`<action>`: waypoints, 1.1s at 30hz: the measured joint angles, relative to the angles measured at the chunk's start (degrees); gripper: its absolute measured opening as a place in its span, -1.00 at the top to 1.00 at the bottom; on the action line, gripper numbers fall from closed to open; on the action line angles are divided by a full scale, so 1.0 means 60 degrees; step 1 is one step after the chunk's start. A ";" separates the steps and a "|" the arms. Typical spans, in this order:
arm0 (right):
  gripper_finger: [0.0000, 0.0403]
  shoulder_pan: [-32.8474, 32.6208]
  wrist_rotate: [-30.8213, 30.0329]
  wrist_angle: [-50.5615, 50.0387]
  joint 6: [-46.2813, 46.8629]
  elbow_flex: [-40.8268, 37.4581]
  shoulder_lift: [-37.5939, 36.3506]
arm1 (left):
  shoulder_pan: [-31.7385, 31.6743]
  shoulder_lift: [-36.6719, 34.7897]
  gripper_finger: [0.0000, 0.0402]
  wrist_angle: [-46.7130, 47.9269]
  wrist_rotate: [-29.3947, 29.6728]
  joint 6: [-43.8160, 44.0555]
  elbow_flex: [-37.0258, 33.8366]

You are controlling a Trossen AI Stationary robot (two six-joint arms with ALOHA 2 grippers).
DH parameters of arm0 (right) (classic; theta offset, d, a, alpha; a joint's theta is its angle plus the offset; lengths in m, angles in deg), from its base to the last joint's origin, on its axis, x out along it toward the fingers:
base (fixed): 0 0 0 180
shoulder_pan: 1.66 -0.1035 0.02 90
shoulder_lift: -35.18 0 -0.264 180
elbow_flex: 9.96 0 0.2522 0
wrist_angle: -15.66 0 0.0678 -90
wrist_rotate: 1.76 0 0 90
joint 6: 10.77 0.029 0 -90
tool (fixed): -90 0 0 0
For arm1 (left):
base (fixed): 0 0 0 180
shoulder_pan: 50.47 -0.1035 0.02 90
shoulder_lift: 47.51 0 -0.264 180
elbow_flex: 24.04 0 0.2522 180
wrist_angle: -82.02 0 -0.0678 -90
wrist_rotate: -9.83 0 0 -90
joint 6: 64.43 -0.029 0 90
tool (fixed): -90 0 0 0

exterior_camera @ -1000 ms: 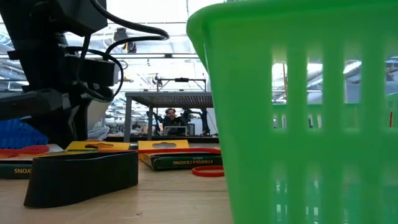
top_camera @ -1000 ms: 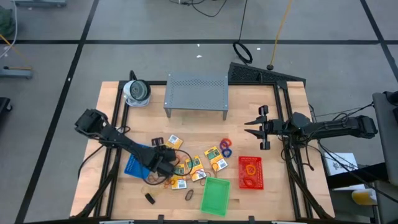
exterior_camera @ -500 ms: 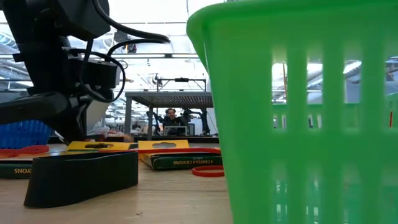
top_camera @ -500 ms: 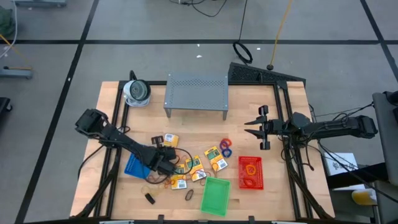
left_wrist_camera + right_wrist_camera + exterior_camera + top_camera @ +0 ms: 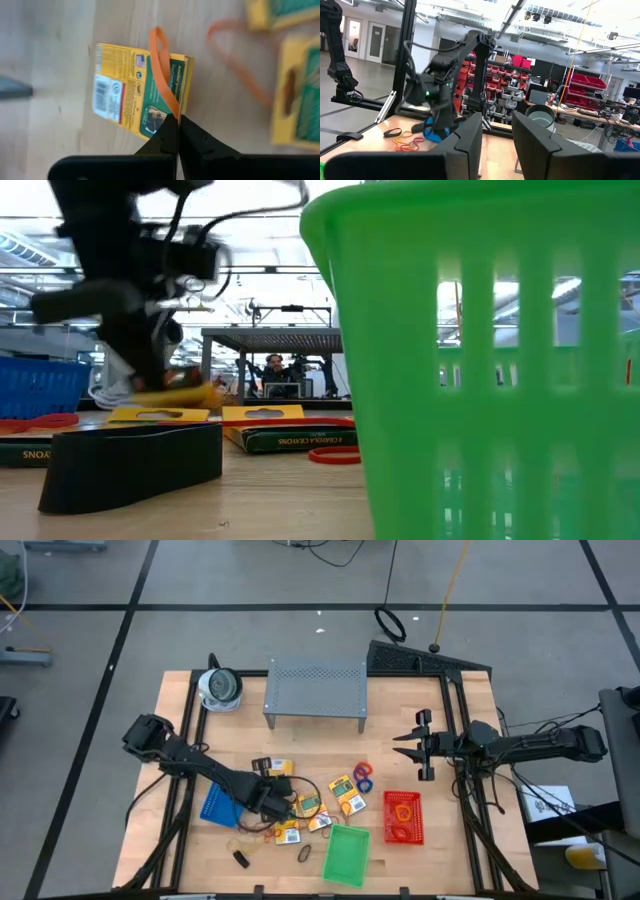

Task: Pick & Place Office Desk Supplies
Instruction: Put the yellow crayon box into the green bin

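Note:
My left gripper (image 5: pixel 273 803) hangs over the near-left part of the table, shut on a yellow-orange crayon box (image 5: pixel 140 87) and a thin orange rubber band (image 5: pixel 162 65). In the low view the box (image 5: pixel 185 394) shows tilted just under the gripper (image 5: pixel 150 375), above the table. In the high view the gripper hides only part of it. More crayon boxes (image 5: pixel 345 793) and rubber-band loops (image 5: pixel 363 778) lie flat on the wood around it. A black clip (image 5: pixel 241 858) lies near the front edge. My right gripper (image 5: pixel 413 746) waits open above the table's right side. My left gripper pinches the crayon box at its edge near one corner (image 5: pixel 170 116) between its two shut fingertips, coming steeply from above. One end of the orange band (image 5: pixel 169 102) runs into the same pinch, and the rest lies across the box's face. The box hangs tilted, clear of the table.
A blue basket (image 5: pixel 215 806) stands left of my left gripper, a green basket (image 5: pixel 345 855) at the near edge, a red basket (image 5: pixel 403 817) with bands to its right. A grey perforated shelf (image 5: pixel 315 690) and a round white object (image 5: pixel 220 688) stand at the far side.
My left gripper has shut on the crayon box and the orange band, then risen and shifted a little toward the table's right edge. The box has come up off the table with it and hangs tilted.

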 joint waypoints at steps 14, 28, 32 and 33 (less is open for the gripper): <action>0.50 0.0003 0.0000 -0.0003 -0.0018 0.0000 0.0000 | -0.0002 0.0000 0.99 0.0439 0.0343 -0.1522 0.2666; 0.50 0.0000 0.0000 -0.0007 0.0164 0.0000 0.0022 | -0.0989 -0.0007 0.97 0.0156 -0.0750 -0.1680 0.2777; 0.50 0.0002 0.0000 -0.0007 0.0188 0.0000 0.0020 | -0.0938 -0.0007 0.97 0.0152 0.0712 -0.1678 0.2777; 0.50 0.0001 0.0000 -0.0007 0.0189 0.0000 0.0022 | -0.0914 -0.0007 0.97 0.0152 0.1029 -0.1666 0.2777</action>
